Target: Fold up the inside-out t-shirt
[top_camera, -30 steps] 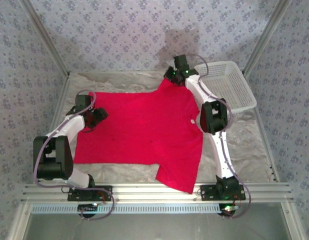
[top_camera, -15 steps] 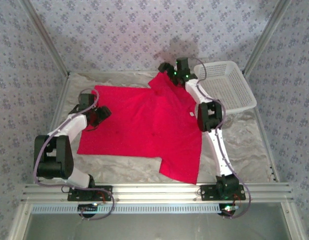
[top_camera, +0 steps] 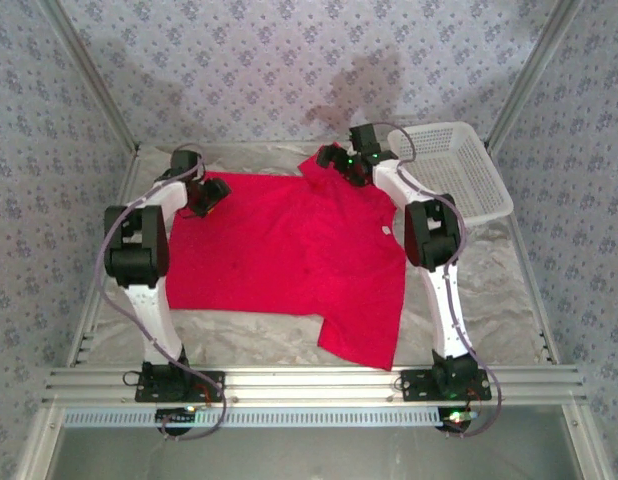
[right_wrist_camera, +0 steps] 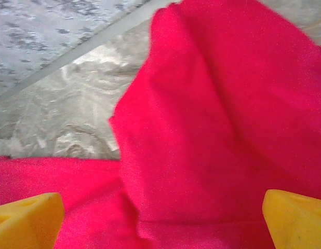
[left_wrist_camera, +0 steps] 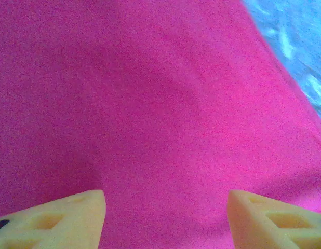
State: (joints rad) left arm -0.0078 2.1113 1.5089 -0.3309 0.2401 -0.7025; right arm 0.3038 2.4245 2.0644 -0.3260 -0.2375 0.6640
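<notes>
I see a white plastic mesh basket (top_camera: 459,170) beside the bright red cloth t-shirt (top_camera: 289,250). At its far edge, left gripper (top_camera: 211,192) half-spread, right gripper (top_camera: 334,160) wide, both empty (right wrist view: raised fold (right_wrist_camera: 202,119)).

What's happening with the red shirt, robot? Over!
Left gripper open over t-shirt. Right gripper open by bunched far sleeve. T-shirt spread out, unfolded. Basket off right, apart.

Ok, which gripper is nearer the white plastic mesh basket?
Right. The right gripper hangs at the far edge of the bright red cloth t-shirt, just left of the white mesh basket; the left gripper is over the shirt's far-left corner, farther off.
</notes>
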